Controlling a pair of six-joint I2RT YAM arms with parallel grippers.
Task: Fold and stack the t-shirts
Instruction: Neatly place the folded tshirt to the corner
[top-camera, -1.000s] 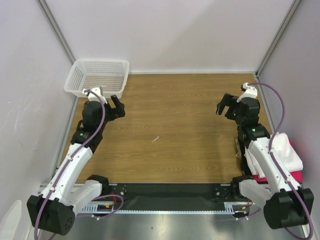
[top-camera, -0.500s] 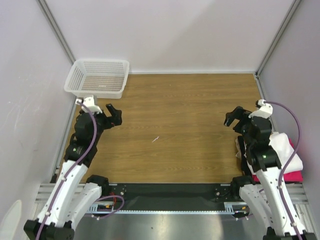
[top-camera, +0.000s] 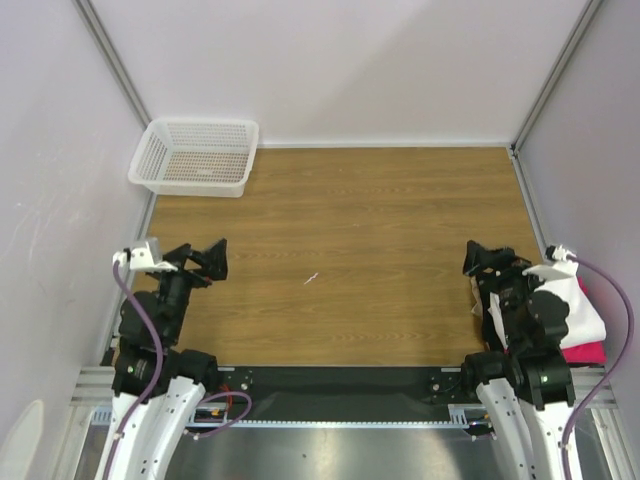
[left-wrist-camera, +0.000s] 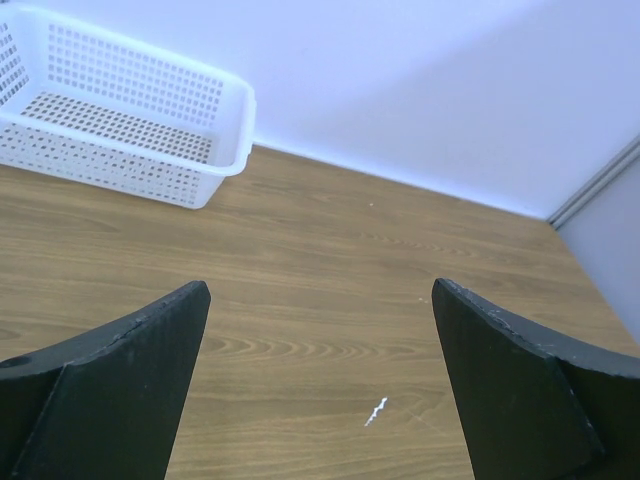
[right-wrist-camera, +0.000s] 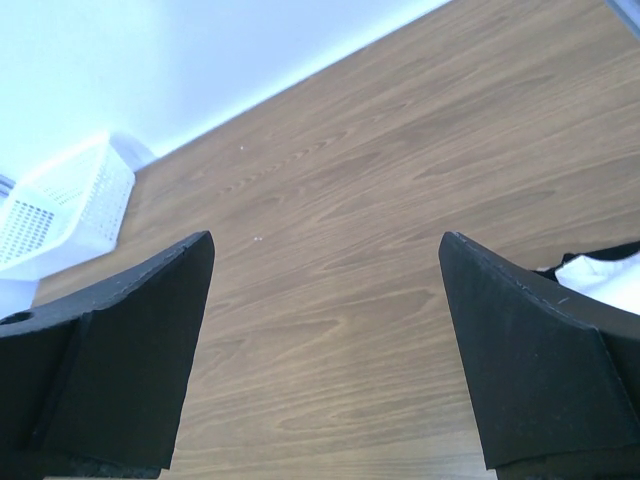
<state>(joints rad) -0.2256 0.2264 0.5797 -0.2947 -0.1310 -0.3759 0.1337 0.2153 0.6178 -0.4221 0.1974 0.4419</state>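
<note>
The t-shirts lie in a heap at the table's right edge beside the right arm: a white one (top-camera: 577, 303) on top and a magenta one (top-camera: 586, 352) under it. The right wrist view catches a corner of the white cloth (right-wrist-camera: 606, 281) with a dark strip above it. My left gripper (top-camera: 206, 259) hovers open over the left of the wooden table (top-camera: 360, 220), its fingers far apart over bare wood (left-wrist-camera: 320, 286). My right gripper (top-camera: 489, 260) is open too, just left of the heap, with nothing between its fingers (right-wrist-camera: 326, 237).
A white mesh basket (top-camera: 195, 158) stands in the far left corner, also seen in the left wrist view (left-wrist-camera: 130, 130) and in the right wrist view (right-wrist-camera: 62, 214). A tiny white scrap (top-camera: 312, 279) lies mid-table. Grey walls close in three sides.
Both arms have pulled back from mid-table toward the near edge, the left away from the basket, the right toward the heap. Both grippers stayed open.
</note>
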